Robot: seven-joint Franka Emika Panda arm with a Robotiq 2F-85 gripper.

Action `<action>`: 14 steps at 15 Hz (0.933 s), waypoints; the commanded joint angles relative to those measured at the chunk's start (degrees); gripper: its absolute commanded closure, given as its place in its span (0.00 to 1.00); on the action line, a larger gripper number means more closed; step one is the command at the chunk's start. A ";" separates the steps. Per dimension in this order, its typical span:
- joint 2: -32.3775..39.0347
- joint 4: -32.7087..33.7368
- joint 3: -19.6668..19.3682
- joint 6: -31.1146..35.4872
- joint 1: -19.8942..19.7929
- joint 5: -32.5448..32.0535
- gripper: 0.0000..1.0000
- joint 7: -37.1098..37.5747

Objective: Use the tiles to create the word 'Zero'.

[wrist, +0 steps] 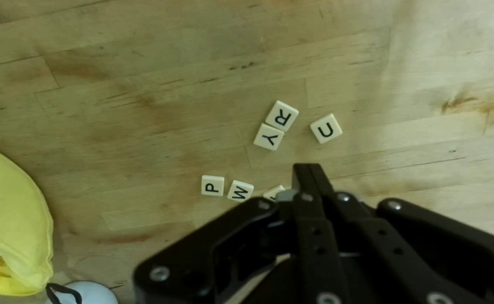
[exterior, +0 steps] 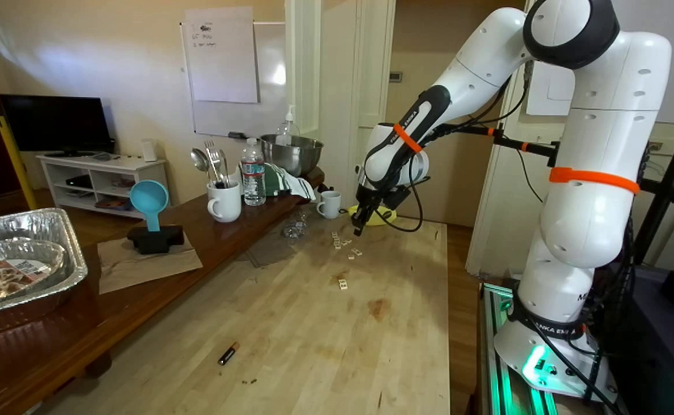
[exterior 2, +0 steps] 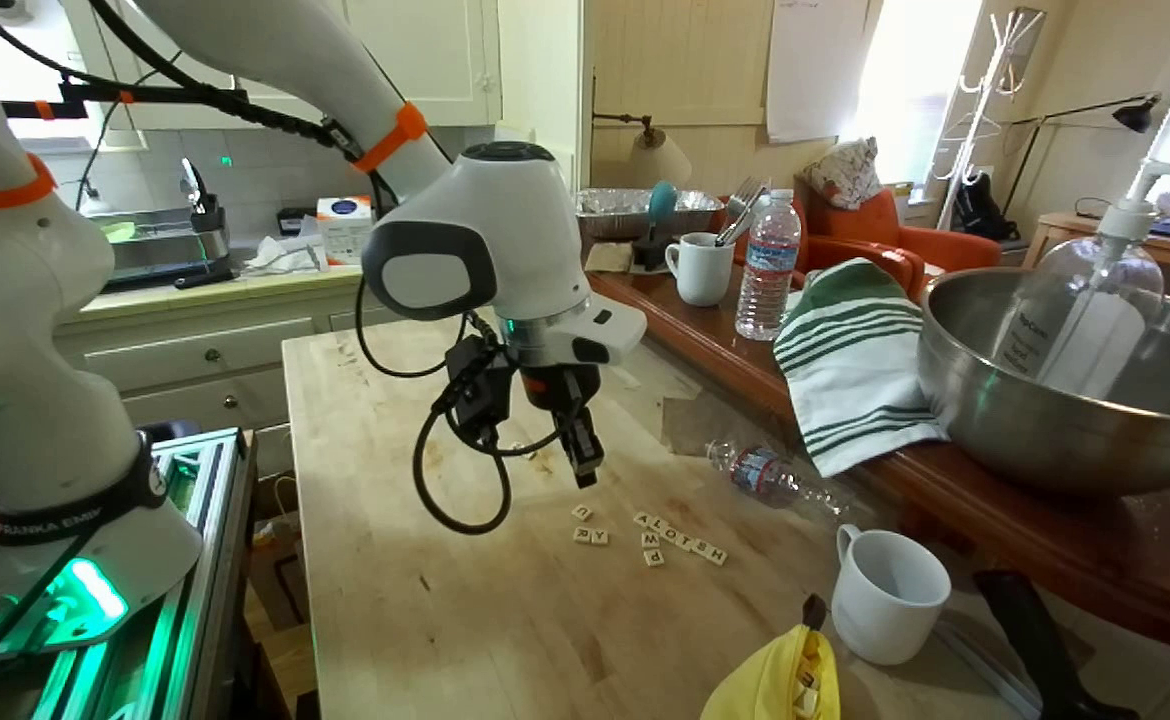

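Note:
Cream-white letter tiles lie flat on the wooden table. In the wrist view the R tile touches the Y tile, and the U tile lies apart. Lower down are the P tile and W tile; another tile is partly covered by my gripper. A slanted row of tiles shows in an exterior view. A separate little group of tiles sits away from the cluster, letters unreadable. My fingertips are pressed together above the table with nothing between them.
A yellow pouch with pale pieces inside stands near a white mug. An empty-looking plastic bottle lies beside the raised dark wooden ledge. A battery lies farther along the table.

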 commanded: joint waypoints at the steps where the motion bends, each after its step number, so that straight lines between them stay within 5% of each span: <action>1: 3.91 1.47 -0.54 1.77 -0.73 -1.41 1.00 2.08; 14: 10.47 2.96 1.45 2.01 -3.04 0.98 1.00 0.31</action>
